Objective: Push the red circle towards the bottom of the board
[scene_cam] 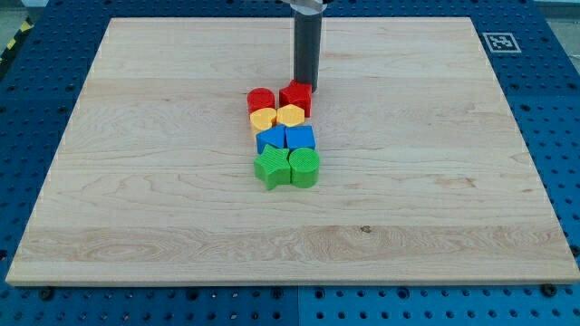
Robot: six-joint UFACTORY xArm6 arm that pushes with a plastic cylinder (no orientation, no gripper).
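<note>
The red circle stands at the top left of a tight cluster of blocks near the middle of the wooden board. A red block, angular in shape, is beside it on the right. My tip is at the upper edge of that red block, just right of and above the red circle. Below them lie a yellow block and a yellow block, then a blue block and a blue cube, then a green star-like block and a green round block.
The board lies on a blue perforated table. A black-and-white marker tag sits at the board's top right corner.
</note>
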